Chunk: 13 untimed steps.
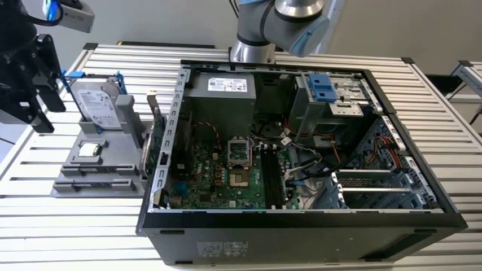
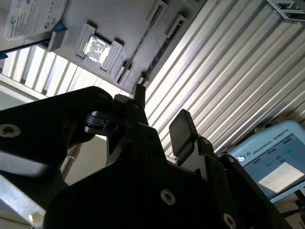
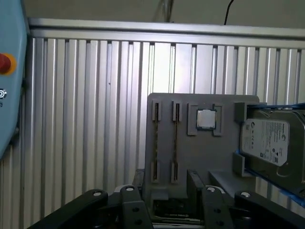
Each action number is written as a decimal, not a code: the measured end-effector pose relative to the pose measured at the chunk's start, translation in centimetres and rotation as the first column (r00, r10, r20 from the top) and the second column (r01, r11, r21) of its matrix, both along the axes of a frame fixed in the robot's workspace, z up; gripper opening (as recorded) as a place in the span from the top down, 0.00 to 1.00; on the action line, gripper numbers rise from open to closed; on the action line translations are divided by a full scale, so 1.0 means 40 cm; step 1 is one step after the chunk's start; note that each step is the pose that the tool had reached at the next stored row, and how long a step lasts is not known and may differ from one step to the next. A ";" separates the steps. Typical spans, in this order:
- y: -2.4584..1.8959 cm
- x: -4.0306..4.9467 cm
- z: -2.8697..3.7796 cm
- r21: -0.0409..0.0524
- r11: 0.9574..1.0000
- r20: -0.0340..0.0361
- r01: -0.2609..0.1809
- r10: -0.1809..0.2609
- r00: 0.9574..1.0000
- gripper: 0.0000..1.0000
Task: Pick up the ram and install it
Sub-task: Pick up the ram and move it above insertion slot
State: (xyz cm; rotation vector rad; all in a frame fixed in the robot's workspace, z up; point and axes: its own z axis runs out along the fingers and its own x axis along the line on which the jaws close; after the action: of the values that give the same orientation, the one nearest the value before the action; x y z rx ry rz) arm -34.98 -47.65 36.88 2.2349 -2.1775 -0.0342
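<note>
- Ram (image 3: pixel 175 143) stands on its thin edge in a slot of the grey parts holder (image 3: pixel 205 152), in the slot nearer the processor chip (image 3: pixel 206 119). The hard drive (image 3: pixel 271 138) sits past the chip.
- In the first wrist view, the end effector (image 3: pixel 169 202) is spread wide with nothing between its fingers (image 3: pixel 128 198). The ram lies beyond the tips, apart from them and roughly in line with the gap.
- The second wrist view shows the same open, empty fingers from a steep angle. The ram is a thin brownish line next to the chip, well clear of the fingertips. A teach pendant (image 2: pixel 276 162) with a lit screen rests on the slatted bench (image 2: pixel 228 71).
- The exterior view adds the open computer case (image 1: pixel 301 220) in the centre of the frame, with its green motherboard (image 1: pixel 226 175) exposed. The holder is at centre left, just beside the case, and the dark end effector hangs at the left edge of the frame.
</note>
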 end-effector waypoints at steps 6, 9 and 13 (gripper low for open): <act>0.000 -0.002 -0.012 0.000 1.000 0.000 0.004 -0.004 1.000 0.00; 0.000 -0.003 -0.017 0.001 1.000 0.000 0.005 -0.005 1.000 0.00; 0.000 -0.003 -0.025 0.003 1.000 0.000 0.006 -0.006 1.000 0.00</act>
State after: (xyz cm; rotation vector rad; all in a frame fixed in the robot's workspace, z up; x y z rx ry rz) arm -35.10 -47.63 35.90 2.2296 -2.1860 -0.0376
